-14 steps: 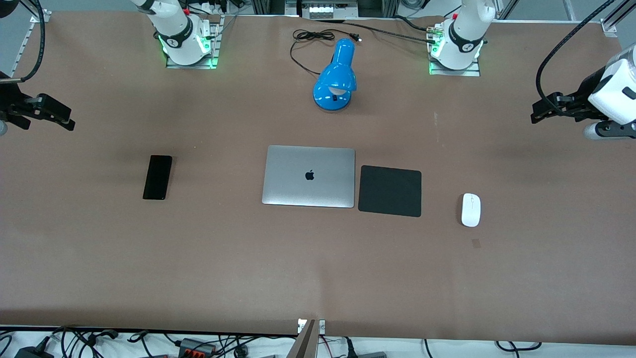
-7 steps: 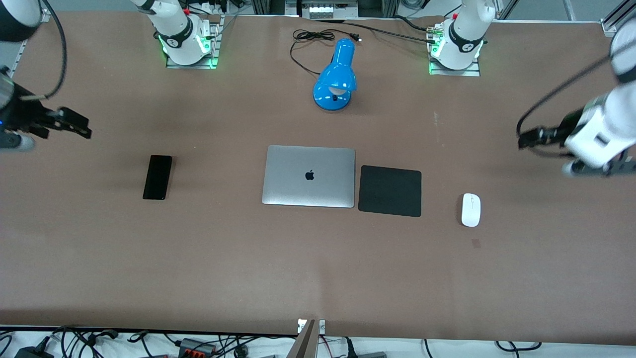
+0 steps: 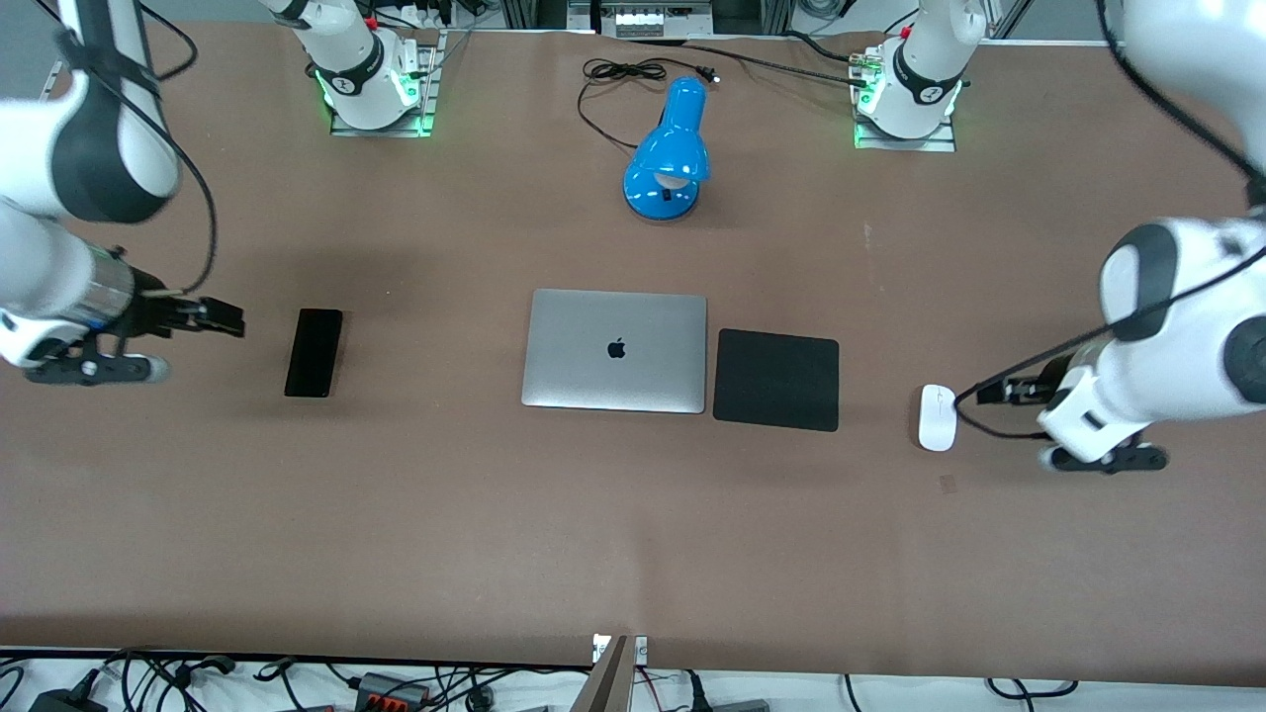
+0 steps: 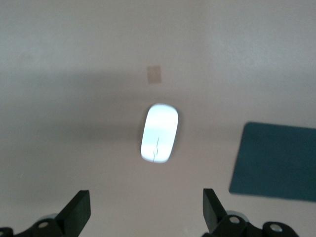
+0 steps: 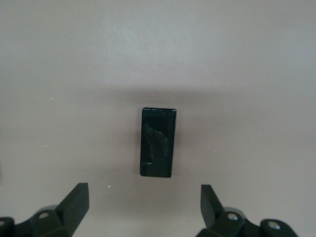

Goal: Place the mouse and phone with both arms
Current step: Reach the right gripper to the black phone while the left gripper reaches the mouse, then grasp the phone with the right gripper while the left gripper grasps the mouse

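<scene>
Over brown table (image 3: 633,534), both tools hover spread: left tool (image 3: 989,393) beside mouse (image 3: 937,417), right tool (image 3: 220,321) beside phone (image 3: 314,352).

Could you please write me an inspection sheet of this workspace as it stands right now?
Surface: brown table, small patch mark near the mouse.
Job's things: mouse and phone lie flat, ungrasped.
Clutter: closed laptop, black mouse pad beside it, blue lamp.
End effectors: left end effector open by the mouse; right end effector open by the phone.
Cables: lamp cord coiled on the table; more below the table's near edge.
Surroundings: two other white robot arms at the table's far edge.
</scene>
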`<state>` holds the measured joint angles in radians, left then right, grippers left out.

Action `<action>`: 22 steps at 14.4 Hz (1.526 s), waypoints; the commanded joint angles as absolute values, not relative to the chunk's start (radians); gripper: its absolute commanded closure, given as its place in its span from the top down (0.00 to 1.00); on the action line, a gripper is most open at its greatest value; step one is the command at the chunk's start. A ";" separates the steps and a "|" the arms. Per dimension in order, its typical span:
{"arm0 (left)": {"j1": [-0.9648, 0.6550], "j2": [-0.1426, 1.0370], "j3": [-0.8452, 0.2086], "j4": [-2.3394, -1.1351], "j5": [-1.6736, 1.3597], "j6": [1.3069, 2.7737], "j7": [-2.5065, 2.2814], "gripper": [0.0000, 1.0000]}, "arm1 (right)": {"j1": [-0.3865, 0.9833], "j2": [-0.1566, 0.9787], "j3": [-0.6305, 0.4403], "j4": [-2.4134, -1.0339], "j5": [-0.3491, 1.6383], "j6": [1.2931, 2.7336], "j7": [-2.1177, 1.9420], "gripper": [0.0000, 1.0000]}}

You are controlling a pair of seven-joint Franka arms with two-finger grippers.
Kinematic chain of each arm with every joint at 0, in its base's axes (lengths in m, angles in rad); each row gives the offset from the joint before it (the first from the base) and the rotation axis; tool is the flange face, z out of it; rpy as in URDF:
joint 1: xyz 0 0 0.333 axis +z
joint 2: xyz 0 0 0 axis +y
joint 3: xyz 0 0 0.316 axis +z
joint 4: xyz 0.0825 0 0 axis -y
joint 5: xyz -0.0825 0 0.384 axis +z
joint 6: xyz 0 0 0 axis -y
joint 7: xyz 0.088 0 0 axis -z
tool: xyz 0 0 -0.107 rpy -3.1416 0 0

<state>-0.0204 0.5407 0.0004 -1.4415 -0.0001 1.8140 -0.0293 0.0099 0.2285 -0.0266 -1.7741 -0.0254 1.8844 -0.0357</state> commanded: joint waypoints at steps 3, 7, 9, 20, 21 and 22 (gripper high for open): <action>-0.026 0.643 0.005 -1.533 0.017 2.058 0.047 1.00 | 0.005 0.253 -0.032 -2.011 -0.041 2.133 -0.034 1.00; -0.026 0.643 0.002 -1.660 0.017 2.250 0.126 1.00 | -0.015 0.334 -0.034 -2.059 -0.038 2.224 -0.032 1.00; -0.029 0.644 0.000 -1.669 0.017 2.250 0.144 1.00 | -0.014 0.383 -0.034 -2.057 -0.038 2.233 0.018 1.00; -0.025 0.650 -0.005 -1.724 0.015 2.243 0.164 1.00 | -0.034 0.495 -0.032 -2.105 -0.031 2.384 0.081 1.00; -0.026 0.650 -0.005 -1.730 0.014 2.243 0.164 1.00 | -0.035 0.500 -0.032 -2.103 -0.031 2.385 0.081 1.00; -0.025 0.652 -0.005 -1.732 0.015 2.243 0.164 1.00 | -0.035 0.508 -0.032 -2.103 -0.023 2.391 0.081 1.00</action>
